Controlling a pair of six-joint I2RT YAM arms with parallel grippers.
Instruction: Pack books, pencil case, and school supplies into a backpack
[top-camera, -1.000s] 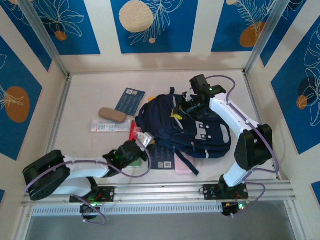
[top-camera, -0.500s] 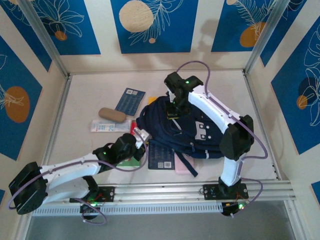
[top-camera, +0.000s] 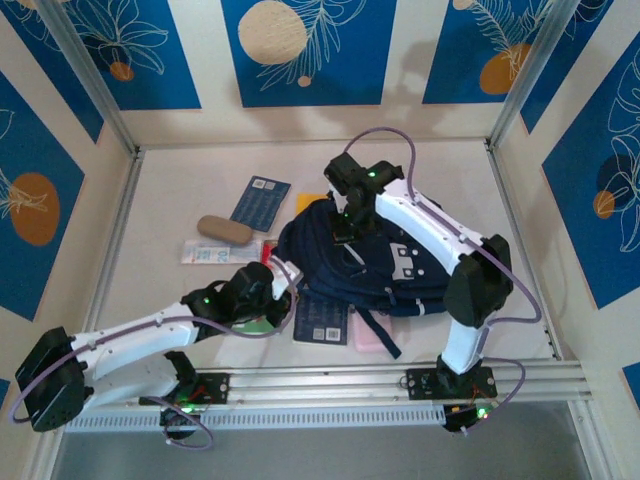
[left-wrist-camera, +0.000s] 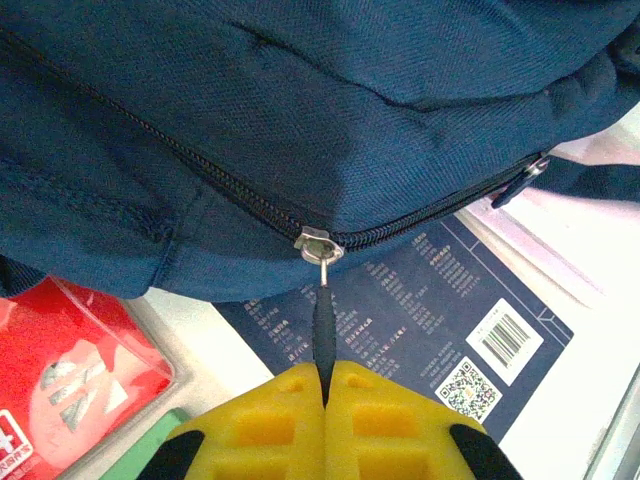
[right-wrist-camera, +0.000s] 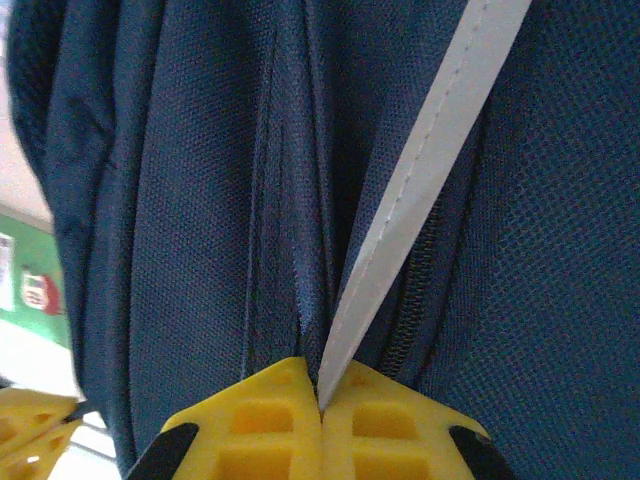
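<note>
Turning in place since a second ago, my right gripper (right-wrist-camera: 320, 395) now pinches the pale strip (right-wrist-camera: 430, 170) of the backpack (top-camera: 420, 270) mid-table; my left gripper (left-wrist-camera: 325, 375) pinches its zipper pull (left-wrist-camera: 323, 325). If fabric slackens (strip slipping), the slider (left-wrist-camera: 320, 243) could jam or the pull escape.

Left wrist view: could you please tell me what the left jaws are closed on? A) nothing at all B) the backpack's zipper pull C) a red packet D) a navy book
B: the left jaws are shut on the dark zipper pull, which hangs from the slider on the backpack.
</note>
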